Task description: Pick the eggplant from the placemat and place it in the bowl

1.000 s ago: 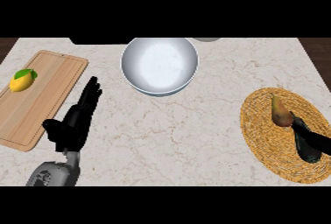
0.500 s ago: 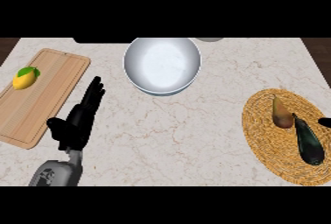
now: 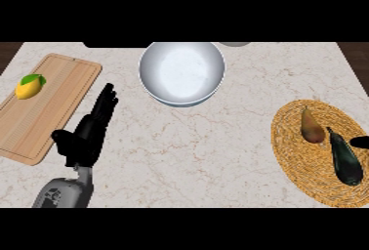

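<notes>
While the eggplant (image 3: 344,163) is lying on the placemat (image 3: 302,171), nothing is gripping it.
Right hand (image 3: 361,142) is barely showing at its upper end, fingers unreadable; left hand (image 3: 85,134) is resting open, far left; bowl (image 3: 182,73) is waiting.

Open bench (image 3: 216,151) between the placemat (image 3: 292,146) and the bowl (image 3: 182,73), nothing standing across it; on the placemat, a pear (image 3: 311,127) just beside the eggplant (image 3: 344,158); left hand (image 3: 86,134) resting flat by the cutting board (image 3: 43,112), well apart.
</notes>
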Available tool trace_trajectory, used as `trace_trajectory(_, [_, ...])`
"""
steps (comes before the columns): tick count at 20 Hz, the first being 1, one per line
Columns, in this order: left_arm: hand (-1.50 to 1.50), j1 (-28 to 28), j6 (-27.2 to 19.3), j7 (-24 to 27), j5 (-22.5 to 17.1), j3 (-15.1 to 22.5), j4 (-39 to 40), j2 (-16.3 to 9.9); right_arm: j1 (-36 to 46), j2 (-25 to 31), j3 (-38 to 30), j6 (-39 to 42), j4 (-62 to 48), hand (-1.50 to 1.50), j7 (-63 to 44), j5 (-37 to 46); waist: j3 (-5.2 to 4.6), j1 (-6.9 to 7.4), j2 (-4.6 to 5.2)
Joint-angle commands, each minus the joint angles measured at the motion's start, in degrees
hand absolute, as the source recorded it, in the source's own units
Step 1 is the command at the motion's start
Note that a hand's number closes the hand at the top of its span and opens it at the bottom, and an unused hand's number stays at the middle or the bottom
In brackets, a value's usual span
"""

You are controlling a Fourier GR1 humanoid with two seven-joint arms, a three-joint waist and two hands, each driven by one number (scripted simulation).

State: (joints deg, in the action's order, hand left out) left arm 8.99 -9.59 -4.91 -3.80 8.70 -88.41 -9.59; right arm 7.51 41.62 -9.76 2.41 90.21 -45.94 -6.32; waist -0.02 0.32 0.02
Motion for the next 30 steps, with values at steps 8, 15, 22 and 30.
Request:
trace_trajectory(8, [0.0, -1.6, 2.1, 3.3, 2.2, -2.5, 2.6, 1.6, -7.5, -4.9, -4.7, 8.7, 1.5, -1.5, 2.3, 0.1, 0.0, -0.63, -0.08])
trace_trajectory(15, [0.0, -0.5, 1.9, 1.4, 3.2, -2.8, 1.8, 3.2, -5.9, -8.6, -9.8, 8.5, -1.3, -1.5, 7.7, -1.1, 0.01, -0.5, -0.06])
trace_trajectory(22, [0.0, 0.5, 3.2, -1.4, 3.9, -4.4, -0.3, 3.0, -5.0, -13.3, -10.1, 8.6, -1.1, -1.5, 7.3, 0.2, 0.02, -0.34, -0.04])
trace_trajectory(30, [0.0, -0.3, 2.8, -3.0, 6.7, -3.0, -2.3, 5.5, -5.8, -17.5, -10.8, 7.5, 1.2, -1.5, 4.6, 2.0, 0.01, -0.4, -0.06])
